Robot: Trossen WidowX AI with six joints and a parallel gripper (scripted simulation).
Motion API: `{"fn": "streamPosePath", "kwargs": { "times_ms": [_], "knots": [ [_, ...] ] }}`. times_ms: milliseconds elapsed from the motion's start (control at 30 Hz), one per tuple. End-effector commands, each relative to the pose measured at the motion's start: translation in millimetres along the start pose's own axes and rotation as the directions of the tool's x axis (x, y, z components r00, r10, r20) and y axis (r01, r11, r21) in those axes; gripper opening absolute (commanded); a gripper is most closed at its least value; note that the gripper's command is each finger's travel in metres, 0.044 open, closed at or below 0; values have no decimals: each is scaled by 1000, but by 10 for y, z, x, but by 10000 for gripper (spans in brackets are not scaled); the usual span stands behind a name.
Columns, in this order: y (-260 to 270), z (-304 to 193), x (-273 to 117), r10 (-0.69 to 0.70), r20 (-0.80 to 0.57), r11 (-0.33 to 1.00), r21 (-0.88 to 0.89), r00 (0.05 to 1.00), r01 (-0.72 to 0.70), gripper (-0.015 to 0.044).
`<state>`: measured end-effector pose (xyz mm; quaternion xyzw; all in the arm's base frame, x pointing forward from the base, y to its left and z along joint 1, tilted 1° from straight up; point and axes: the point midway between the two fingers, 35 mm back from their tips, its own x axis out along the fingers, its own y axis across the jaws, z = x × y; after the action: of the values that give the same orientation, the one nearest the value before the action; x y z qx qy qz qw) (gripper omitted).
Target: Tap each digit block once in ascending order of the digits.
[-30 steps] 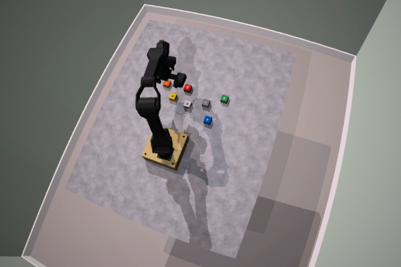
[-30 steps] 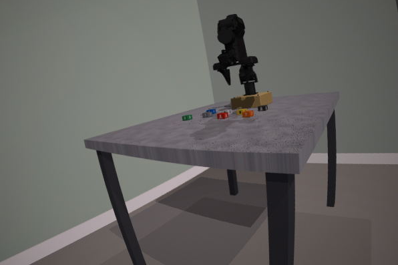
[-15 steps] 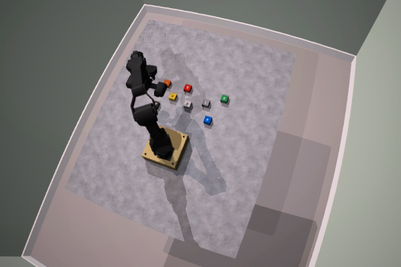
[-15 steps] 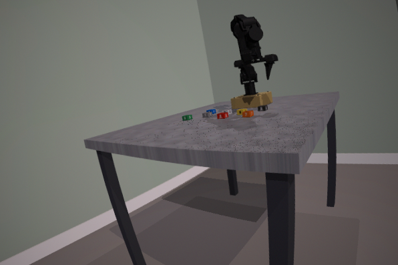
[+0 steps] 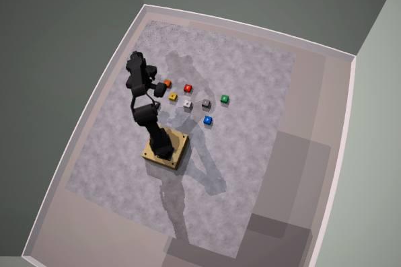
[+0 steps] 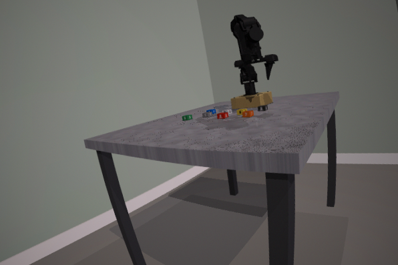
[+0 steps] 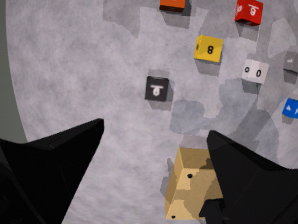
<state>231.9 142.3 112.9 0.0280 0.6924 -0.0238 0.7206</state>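
My gripper (image 7: 156, 129) is open and empty, high above the table near the black block (image 7: 157, 89) (image 5: 157, 104) (image 6: 262, 107). That block's digit is round with a bar above it in the wrist view. The red block (image 7: 249, 12) (image 5: 188, 88) (image 6: 222, 115) shows a similar barred digit. The yellow block (image 7: 208, 49) (image 5: 173, 96) shows 8; the white block (image 7: 255, 71) (image 5: 187, 103) shows 0. The orange block (image 7: 172, 4) (image 5: 167, 83), grey block (image 7: 291, 62) (image 5: 206, 103) and blue block (image 7: 291, 108) (image 5: 207, 120) are cut off in the wrist view. The green block (image 5: 224, 99) (image 6: 187, 117) is outside it.
The arm's wooden base (image 5: 179, 145) (image 6: 247, 102) (image 7: 187, 200) stands on the table (image 5: 235, 167) (image 6: 167, 136), close to the black block. The arm partly hides the black block in the top view. The blocks stand apart from each other, with the orange and yellow ones fairly close.
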Motion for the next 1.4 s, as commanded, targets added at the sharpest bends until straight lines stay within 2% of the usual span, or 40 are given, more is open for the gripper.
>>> {"fn": "streamPosePath", "kwargs": {
  "times_ms": [0,233,400,1100,1367],
  "knots": [
    [8,91,-7,-2,9,1000,6,1000,2,400],
    [-10,940,-30,-11,30,1000,17,999,11,400],
    [-78,1363,-36,-2,17,1000,4,1000,2,400],
    [-109,1384,-36,-2,17,1000,3,1000,2,400],
    [-1259,1402,-39,-13,17,1000,3,1000,13,400]
  ]
}}
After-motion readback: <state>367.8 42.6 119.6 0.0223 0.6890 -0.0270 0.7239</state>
